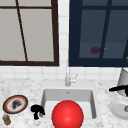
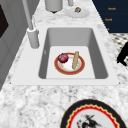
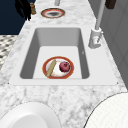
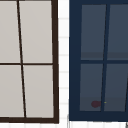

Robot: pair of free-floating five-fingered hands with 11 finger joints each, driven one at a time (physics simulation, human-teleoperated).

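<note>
My left hand (image 1: 37,110) hovers over the counter at the sink's (image 1: 45,96) front left corner, open, fingers hanging loosely and holding nothing. It also shows in the right side view (image 3: 23,8) beside a small brown jar (image 3: 32,8), and as a hand (image 2: 122,55) at the left side view's right edge. My right hand (image 1: 119,88) floats flat and open against a grey pot (image 1: 123,78) at the right. In the basin lies a red-rimmed plate (image 2: 81,68) with a dark red fruit (image 2: 63,58) and a tan stick (image 2: 75,60). A big red ball (image 1: 67,115) covers the sink's front.
A patterned plate (image 1: 15,104) and the jar (image 1: 6,120) sit on the left counter. A white plate (image 1: 118,110) with a small brown bit lies on the right. The faucet (image 1: 67,77) rises behind the basin. A dark-glass cabinet (image 4: 100,62) holds a reddish item (image 4: 95,103).
</note>
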